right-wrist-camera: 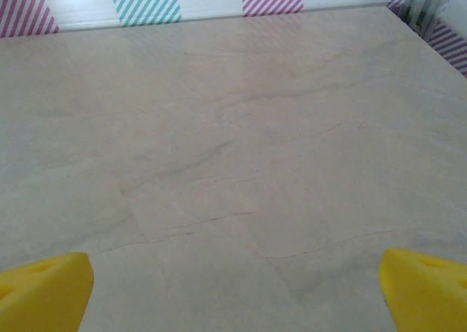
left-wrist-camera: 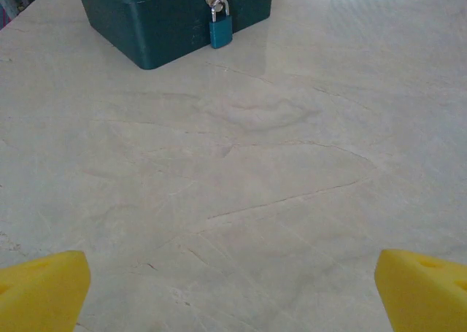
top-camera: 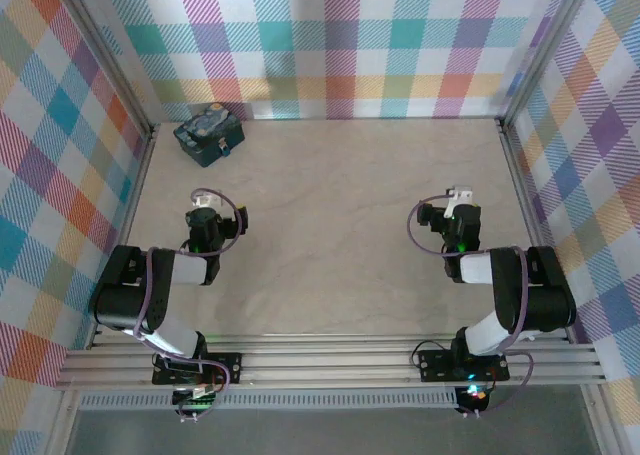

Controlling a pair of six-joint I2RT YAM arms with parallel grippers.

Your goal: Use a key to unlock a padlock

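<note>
**Blue padlock hanging on a tin, far left corner of the table**

Pale, marble-look tabletop inside plaid walls. At the far left corner, a dark blue-green tin, with the small padlock flat against its front wall and silvery metal bunched at its top (too small to tell the parts apart).

Well short of the tin, left gripper, yellow fingers spread wide, nothing between them. Over bare table on the other side, right gripper, likewise spread wide and empty, well apart from the padlock.

Likely handling: light, rigid and smooth-sided. Probably free to swing where it hangs, so prone to twist away under a push. Best pinched across the flat blue body from both sides, keyhole end left clear.
</note>
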